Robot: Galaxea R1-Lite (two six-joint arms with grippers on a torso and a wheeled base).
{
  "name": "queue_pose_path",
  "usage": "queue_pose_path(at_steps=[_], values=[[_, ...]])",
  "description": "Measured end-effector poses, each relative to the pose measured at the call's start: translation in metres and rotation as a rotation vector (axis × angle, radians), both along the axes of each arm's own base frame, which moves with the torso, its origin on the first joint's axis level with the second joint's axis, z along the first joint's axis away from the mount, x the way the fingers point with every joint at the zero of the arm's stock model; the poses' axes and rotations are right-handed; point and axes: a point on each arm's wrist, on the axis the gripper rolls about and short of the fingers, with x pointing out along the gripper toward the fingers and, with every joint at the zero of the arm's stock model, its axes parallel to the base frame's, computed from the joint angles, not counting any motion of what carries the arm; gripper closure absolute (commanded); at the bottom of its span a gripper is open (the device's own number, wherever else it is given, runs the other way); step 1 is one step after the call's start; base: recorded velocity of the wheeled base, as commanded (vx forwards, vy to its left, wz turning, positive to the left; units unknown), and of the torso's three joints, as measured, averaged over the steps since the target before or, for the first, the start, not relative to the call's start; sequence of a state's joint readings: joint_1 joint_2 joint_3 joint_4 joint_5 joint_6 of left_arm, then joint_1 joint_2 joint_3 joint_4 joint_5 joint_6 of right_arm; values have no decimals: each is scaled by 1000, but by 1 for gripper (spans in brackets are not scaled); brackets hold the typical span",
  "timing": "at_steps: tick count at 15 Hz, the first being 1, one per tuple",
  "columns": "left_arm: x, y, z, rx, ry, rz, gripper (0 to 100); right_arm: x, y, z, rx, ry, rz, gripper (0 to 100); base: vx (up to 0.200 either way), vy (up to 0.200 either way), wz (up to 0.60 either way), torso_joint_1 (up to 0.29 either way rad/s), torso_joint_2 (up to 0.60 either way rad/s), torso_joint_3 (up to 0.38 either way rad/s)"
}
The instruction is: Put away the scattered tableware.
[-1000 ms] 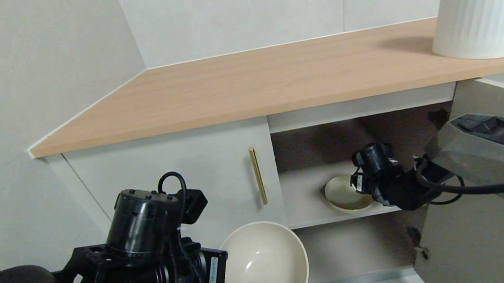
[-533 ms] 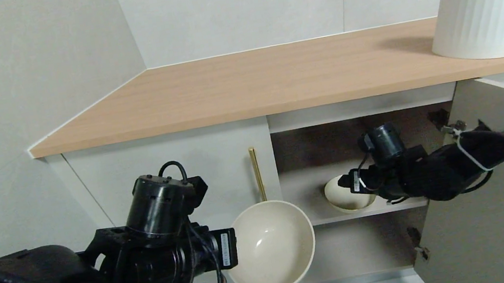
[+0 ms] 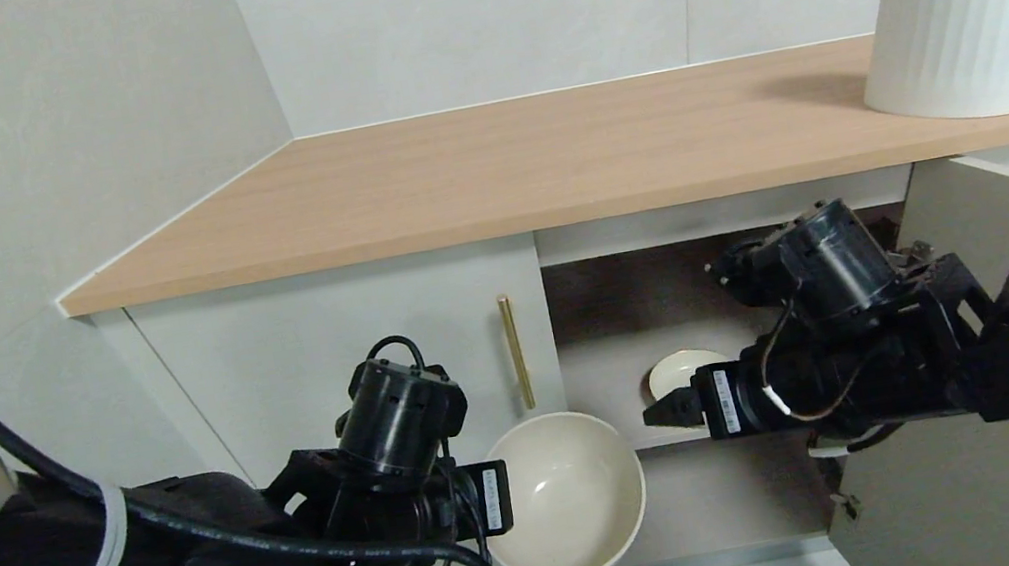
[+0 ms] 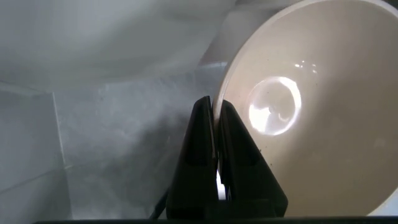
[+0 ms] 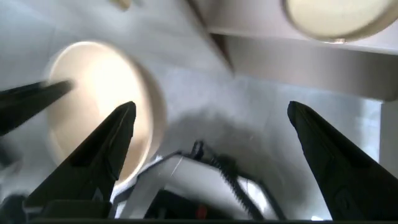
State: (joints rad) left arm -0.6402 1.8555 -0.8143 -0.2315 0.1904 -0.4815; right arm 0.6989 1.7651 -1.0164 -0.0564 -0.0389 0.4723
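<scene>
**A:** Left gripper (image 3: 501, 498), lower centre of the head view, pinches the large cream ceramic bowl (image 3: 567, 496). The pale cabinet shelf (image 3: 604, 399) sits just to its upper right, carrying a small cream dish (image 3: 686, 371).
**B:** Left wrist view?
**A:** Fingers (image 4: 202, 130) clamped on its rim.
**B:** Right wrist view?
**A:** Right gripper (image 5: 211, 111) gapes wide, holding nothing.

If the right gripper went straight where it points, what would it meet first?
Likely the bowl in the left gripper; the right gripper aims near its rim, though depth is unclear.
</scene>
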Motion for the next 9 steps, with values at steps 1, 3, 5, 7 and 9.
queue_pose_path(at_steps=[1, 3, 5, 7, 9], values=[[-1, -1, -1, 2, 3, -5, 100, -13, 6, 0, -21, 3, 55, 0, 0, 0, 0, 0, 0, 0], [-1, -2, -1, 3, 5, -8, 100, -29, 16, -4, -49, 9, 122, 0, 0, 0, 0, 0, 0, 0], [-3, -3, 0, 0, 1, -13, 100, -32, 23, -13, -81, 20, 132, 0, 0, 0, 0, 0, 0, 0], [-4, -3, 1, -1, -1, -15, 100, -29, 31, -26, -135, 18, 99, 0, 0, 0, 0, 0, 0, 0], [-5, -4, 1, -1, -2, -19, 100, -25, 36, -34, -152, 27, 92, 0, 0, 0, 0, 0, 0, 0]])
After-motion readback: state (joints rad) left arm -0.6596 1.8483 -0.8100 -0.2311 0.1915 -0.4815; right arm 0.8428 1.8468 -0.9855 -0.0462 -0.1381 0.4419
